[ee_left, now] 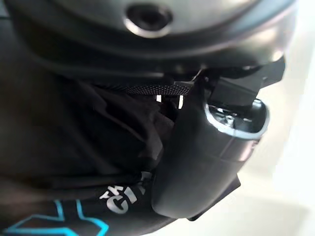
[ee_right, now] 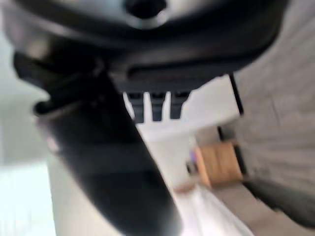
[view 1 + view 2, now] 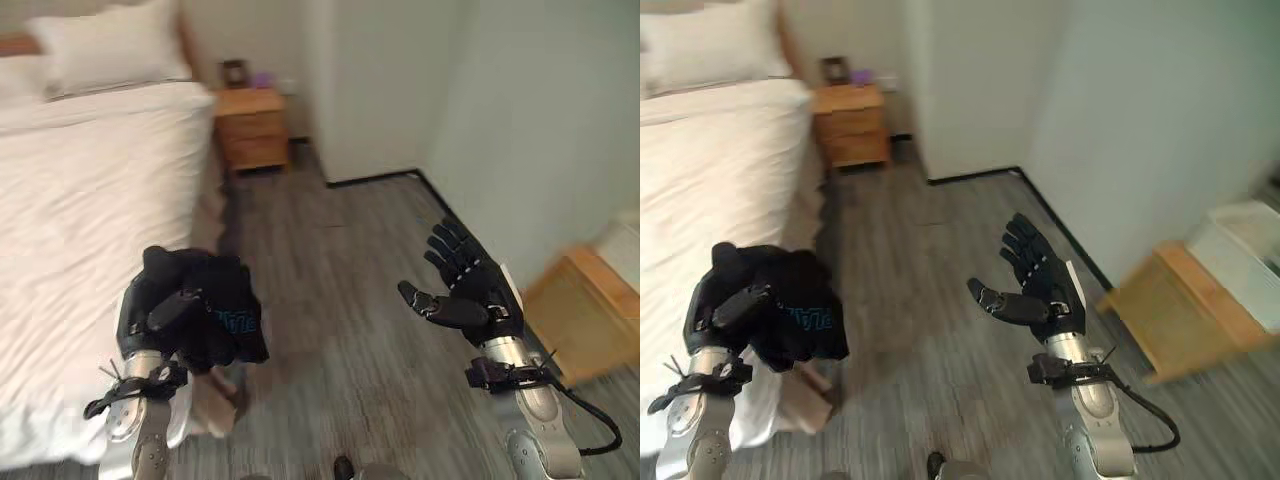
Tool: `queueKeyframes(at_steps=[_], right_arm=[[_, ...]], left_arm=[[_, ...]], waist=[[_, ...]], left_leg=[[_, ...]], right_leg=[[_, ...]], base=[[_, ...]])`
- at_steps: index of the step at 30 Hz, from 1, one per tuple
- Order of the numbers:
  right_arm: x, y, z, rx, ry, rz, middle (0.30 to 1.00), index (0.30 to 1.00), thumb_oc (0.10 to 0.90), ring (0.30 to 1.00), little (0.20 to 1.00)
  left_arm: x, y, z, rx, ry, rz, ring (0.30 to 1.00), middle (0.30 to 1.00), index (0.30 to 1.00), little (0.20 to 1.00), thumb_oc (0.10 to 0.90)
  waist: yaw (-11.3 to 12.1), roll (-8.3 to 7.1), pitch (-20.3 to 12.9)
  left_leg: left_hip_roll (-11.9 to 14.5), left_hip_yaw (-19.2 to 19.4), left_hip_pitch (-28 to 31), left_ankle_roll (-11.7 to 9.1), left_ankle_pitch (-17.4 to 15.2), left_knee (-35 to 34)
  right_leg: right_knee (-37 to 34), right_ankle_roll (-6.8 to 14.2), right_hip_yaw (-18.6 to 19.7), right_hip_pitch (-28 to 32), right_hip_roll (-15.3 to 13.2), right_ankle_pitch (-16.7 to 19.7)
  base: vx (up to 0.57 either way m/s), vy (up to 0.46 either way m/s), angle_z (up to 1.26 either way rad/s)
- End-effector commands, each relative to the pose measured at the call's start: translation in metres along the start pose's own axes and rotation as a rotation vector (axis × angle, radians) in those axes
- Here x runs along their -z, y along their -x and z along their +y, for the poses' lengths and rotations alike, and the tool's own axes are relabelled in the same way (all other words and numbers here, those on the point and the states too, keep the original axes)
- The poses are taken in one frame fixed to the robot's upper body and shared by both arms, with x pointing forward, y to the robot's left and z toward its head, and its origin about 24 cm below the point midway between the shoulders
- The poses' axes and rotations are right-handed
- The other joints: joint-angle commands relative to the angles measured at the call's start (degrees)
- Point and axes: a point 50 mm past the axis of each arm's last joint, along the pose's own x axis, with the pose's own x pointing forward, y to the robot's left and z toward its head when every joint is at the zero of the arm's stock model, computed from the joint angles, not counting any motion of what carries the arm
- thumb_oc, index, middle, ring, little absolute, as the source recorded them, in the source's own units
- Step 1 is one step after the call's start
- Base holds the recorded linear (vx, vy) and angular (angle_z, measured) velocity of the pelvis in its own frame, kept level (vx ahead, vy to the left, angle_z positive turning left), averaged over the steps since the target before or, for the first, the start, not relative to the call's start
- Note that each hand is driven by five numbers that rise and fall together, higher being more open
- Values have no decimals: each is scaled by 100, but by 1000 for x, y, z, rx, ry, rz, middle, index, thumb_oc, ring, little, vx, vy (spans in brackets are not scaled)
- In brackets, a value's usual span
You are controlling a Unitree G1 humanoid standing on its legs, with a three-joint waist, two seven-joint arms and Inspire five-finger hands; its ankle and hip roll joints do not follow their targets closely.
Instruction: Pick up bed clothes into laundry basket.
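Note:
My left hand is shut on a black garment with light blue and white print, held in the air beside the bed's edge. The cloth bunches over the hand and hangs down to its right. In the left wrist view the thumb presses against the black garment. My right hand is open above the floor, fingers straight and spread, holding nothing. The bed with white sheets runs along the left, a white pillow at its head.
A wooden nightstand stands by the bed's head against the back wall. A white wall corner juts out behind the grey wood floor. A low wooden stand sits at the right, a white container on it.

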Motion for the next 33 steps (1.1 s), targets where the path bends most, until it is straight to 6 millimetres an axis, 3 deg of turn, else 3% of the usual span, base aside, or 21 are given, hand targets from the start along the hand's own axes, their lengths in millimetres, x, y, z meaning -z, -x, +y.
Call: queueKeyframes(at_steps=[1, 2, 3, 5, 6, 7, 8, 10, 11, 13, 15, 16, 17, 18, 19, 20, 21, 26, 30, 33], right_arm=[[-50, -16, 23, -163, 34, -274, 900, 900, 800, 900, 900], [-51, -16, 22, -162, 34, -275, 900, 900, 800, 900, 900], [-48, -17, 26, -188, 36, -254, 900, 900, 800, 900, 900], [-48, -16, 25, -194, 51, -246, 900, 900, 800, 900, 900], [-47, -12, 25, -198, 79, -229, 900, 900, 800, 900, 900], [-44, -13, 23, -180, 77, -223, 900, 900, 800, 900, 900], [-44, -13, 23, -180, 77, -225, 900, 900, 800, 900, 900], [-42, -13, 27, -160, 62, -238, 900, 900, 800, 900, 900], [-42, -13, 27, -160, 62, -238, 900, 900, 800, 900, 900], [-34, -16, 37, -169, -10, -222, 900, 900, 800, 900, 900], [-31, -15, 38, -190, -8, -200, 900, 900, 800, 900, 900], [-31, -15, 38, -191, -8, -200, 900, 900, 800, 900, 900], [-32, -15, 37, -198, 42, -199, 900, 900, 800, 900, 900], [-32, -15, 37, -198, 42, -199, 900, 900, 800, 900, 900], [-30, -16, 35, -182, 51, -189, 900, 900, 800, 900, 900], [-29, -16, 36, -180, 36, -185, 900, 900, 800, 900, 900], [-28, -16, 36, -186, 35, -183, 900, 900, 800, 900, 900], [-34, -14, 35, -201, 44, -196, 900, 900, 800, 900, 900], [-29, -12, 30, -176, 37, -166, 900, 900, 800, 900, 900], [-32, -15, 35, -200, 67, -179, 900, 900, 800, 900, 900]], left_arm=[[-52, -29, -39, 219, 46, -289, 300, 300, 300, 300, 400], [-52, -29, -39, 220, 47, -290, 300, 300, 300, 300, 400], [-47, -35, -55, 283, 87, -266, 300, 300, 300, 300, 400], [-46, -38, -61, 314, 101, -263, 300, 300, 300, 300, 400], [-45, -44, -86, 433, 120, -248, 300, 300, 300, 300, 400], [-45, -46, -98, 486, 129, -248, 300, 300, 300, 300, 400], [-46, -46, -99, 487, 129, -249, 300, 300, 300, 300, 400], [-43, -46, -109, 537, 113, -231, 300, 300, 300, 300, 400], [-43, -46, -109, 537, 113, -231, 300, 300, 300, 300, 400], [-41, -45, -112, 548, 74, -214, 300, 300, 300, 300, 400], [-41, -42, -107, 532, 82, -216, 300, 300, 300, 300, 400], [-42, -42, -107, 532, 82, -216, 300, 300, 300, 300, 400], [-41, -39, -103, 519, 83, -211, 300, 300, 300, 300, 400], [-41, -39, -103, 519, 83, -210, 300, 300, 300, 300, 400], [-36, -36, -99, 514, 96, -181, 300, 300, 300, 300, 400], [-28, -33, -95, 497, 126, -143, 300, 300, 300, 300, 400], [-27, -32, -93, 488, 127, -142, 300, 300, 300, 300, 400], [-17, -23, -80, 428, 163, -93, 300, 300, 300, 300, 400], [-20, -23, -79, 430, 135, -104, 300, 300, 300, 300, 400], [-25, -27, -82, 440, 122, -121, 300, 300, 300, 300, 400]], waist=[[22, 185, -88], [46, 182, -95], [-27, 275, -124], [-66, 319, -138], [-314, 416, -158], [-401, 421, -154], [-351, 415, -171], [-399, 417, -123], [-388, 416, -132], [-199, 515, 58], [-145, 527, 91], [-146, 528, 76], [-1, 520, 38], [-2, 520, 31], [59, 458, -39], [93, 307, -177], [138, 282, -230], [224, 198, -349], [189, 203, -293], [181, 287, -96]], left_leg=[[279, -328, 109, -92, 475, -429], [289, -308, 119, -103, 527, -489], [88, -854, 257, -186, 299, -841], [67, -815, 286, -224, 266, -940], [34, -291, 509, -85, -28, -1405], [-33, -172, 595, 24, -137, -1599], [-26, -127, 586, 16, -91, -1642], [-204, 322, 586, 241, -181, -1800], [-203, 332, 578, 240, -177, -1803], [-142, 840, 607, 312, -256, -1778], [-99, 1045, 568, 379, -229, -1750], [-97, 1046, 546, 375, -212, -1756], [-72, 1213, 467, 425, -208, -1689], [-72, 1212, 458, 425, -207, -1688], [-115, 1345, 493, 437, -226, -1733], [-251, 1429, 502, 375, -282, -1790], [-253, 1504, 457, 360, -288, -1779], [-206, 1613, 545, 331, -249, -1950], [-206, 1573, 640, 404, -350, -1932], [-211, 1522, 671, 562, -449, -1902]], right_leg=[[134, 719, 164, 461, -514, -787], [129, 717, 188, 437, -510, -756], [217, 837, 736, 398, -450, -794], [230, 901, 937, 317, -441, -769], [210, 1065, 1339, 119, -594, -681], [209, 1167, 1505, -4, -645, -626], [200, 1178, 1558, -47, -640, -591], [258, 1471, 1716, -416, -747, -416], [257, 1472, 1726, -429, -745, -411], [1010, 1228, -229, -854, -912, -574], [1619, 1009, -1206, -795, -1018, -766], [1612, 1007, -1205, -817, -1015, -748], [2081, 940, -1846, -802, -1175, -867], [2083, 940, -1847, -810, -1175, -867], [2093, 960, -2080, -753, -1300, -819], [885, 960, -2099, -356, -1293, -868], [446, 971, -2092, -83, -1319, -845], [10, 929, -1990, 190, -1250, -793], [342, 974, -1931, 89, -1248, -844], [2013, 1243, -1775, -764, -1259, -571]], base=[[198, 161, -293], [238, 305, -138], [129, 254, -154], [67, 359, -208], [-34, 539, -204], [-34, 539, -164], [-67, 415, -96], [-86, 351, -152], [-112, 248, -106], [-174, 264, -96], [-171, 136, -82], [-172, 105, -69], [-102, 60, -66], [-129, 97, -64], [-53, -19, -49], [-72, -34, -19], [-35, -67, -4], [24, -39, -16], [34, 19, -4], [-53, 70, -6]])
